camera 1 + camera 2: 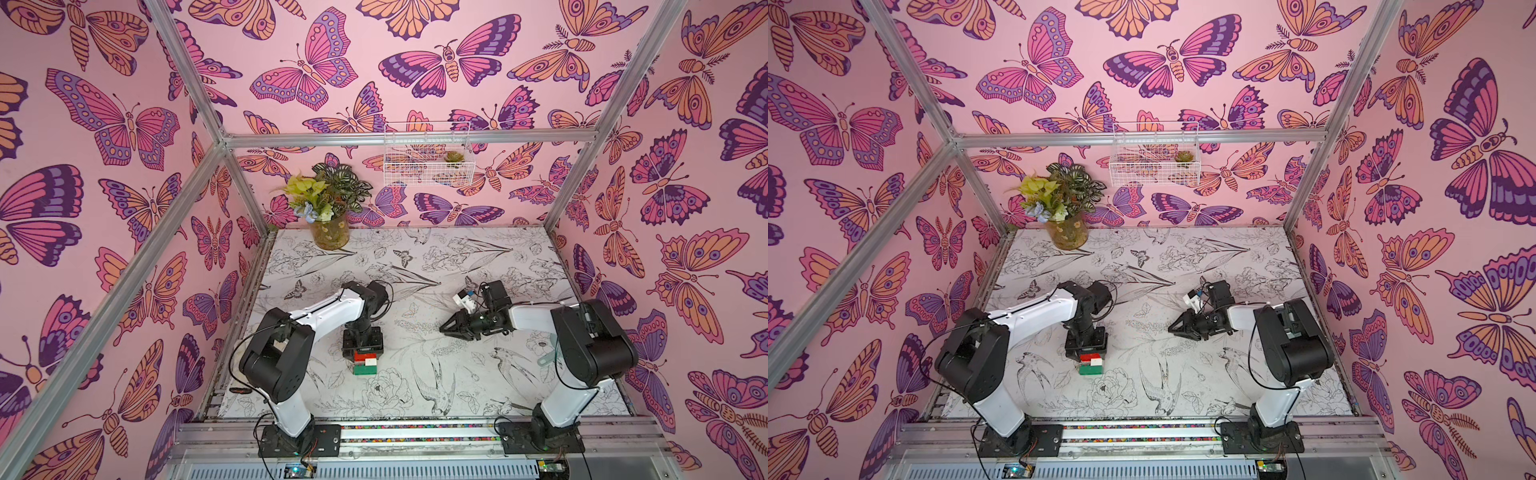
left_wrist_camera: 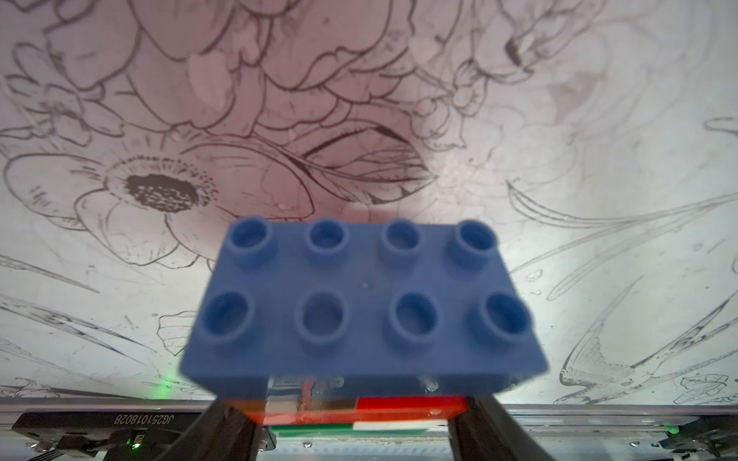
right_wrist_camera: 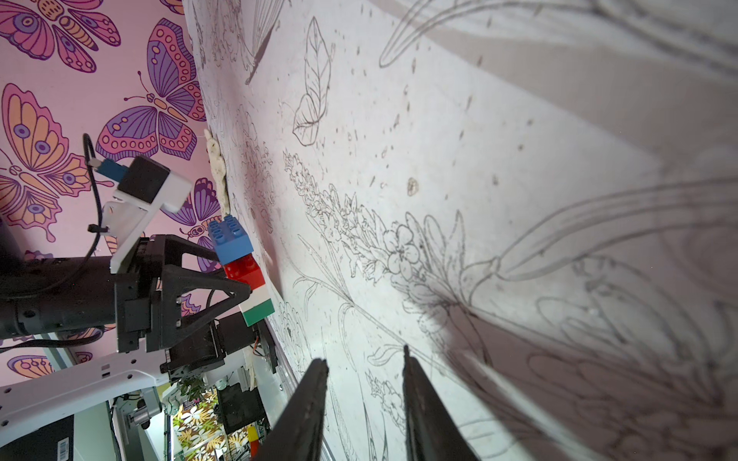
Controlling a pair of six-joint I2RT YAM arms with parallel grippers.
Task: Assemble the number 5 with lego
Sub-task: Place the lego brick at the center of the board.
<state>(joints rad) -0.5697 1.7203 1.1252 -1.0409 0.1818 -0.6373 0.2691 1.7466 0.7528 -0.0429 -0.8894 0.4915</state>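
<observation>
Toward the front left of the tabletop (image 1: 457, 257), the left end effector (image 1: 362, 352) points down and is clamped on the number 5 (image 1: 365, 363), its fingers pinching the sides of the stack. The right wrist view shows the blue brick (image 3: 233, 237), then the red brick (image 3: 243, 269), the white brick (image 3: 255, 295) and the green brick (image 3: 258, 313) in a row. The stack sits very low, but whether it touches the tabletop is hard to say. In both top views the end effector's body covers the blue end, and in the left wrist view the blue brick's studded face hides most of the bricks behind it. The right end effector (image 1: 444, 328) hangs well apart to the right, with its jaws partly open and empty. A vase of flowers (image 1: 330, 235) stands in the far left corner. A wire basket (image 1: 428, 174) with a small succulent (image 1: 452, 157) hangs on the back wall.
</observation>
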